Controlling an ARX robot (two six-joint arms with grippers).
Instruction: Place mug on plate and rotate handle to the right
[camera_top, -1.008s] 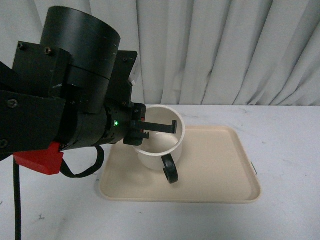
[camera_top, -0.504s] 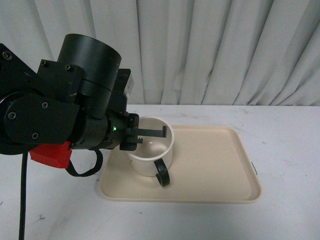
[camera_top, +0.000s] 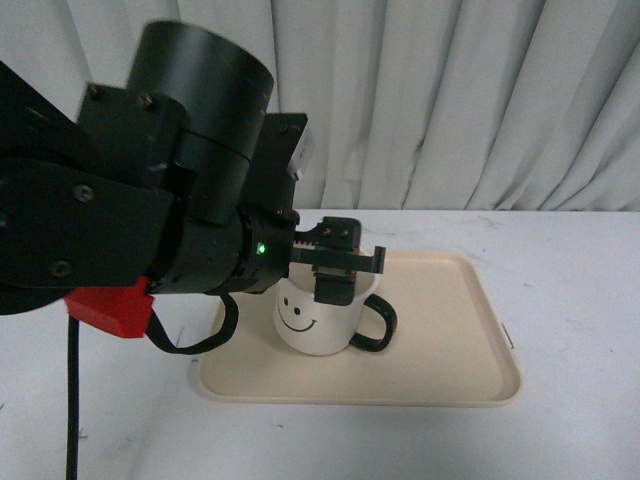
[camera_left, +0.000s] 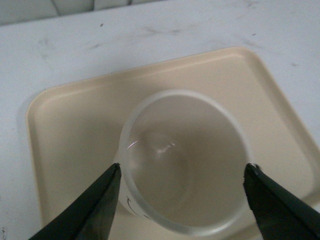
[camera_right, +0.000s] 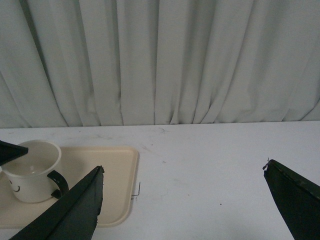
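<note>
The cream-white mug (camera_top: 308, 322) stands upright on the left half of the beige plate (camera_top: 450, 345), its smiley face turned toward me. Its black handle (camera_top: 381, 326) points right. My left gripper (camera_top: 338, 272) reaches in from the left and is opening at the mug's rim. In the left wrist view I look down into the mug (camera_left: 185, 160), with a dark finger (camera_left: 97, 202) on each side of it, over the plate (camera_left: 75, 125). My right gripper (camera_right: 182, 167) stands open above bare table, well to the right of the mug (camera_right: 29, 176) and plate (camera_right: 112, 192).
A white table (camera_top: 570, 260) carries the plate, with a grey curtain (camera_top: 480, 100) close behind. A thin dark mark on the table shows by the plate's right edge. The bulky left arm with its red part (camera_top: 105, 308) fills the left of the front view.
The mug went from tilted, mouth toward me and handle to the front, to upright with the smiley face toward me. Its handle swung to the right.
</note>
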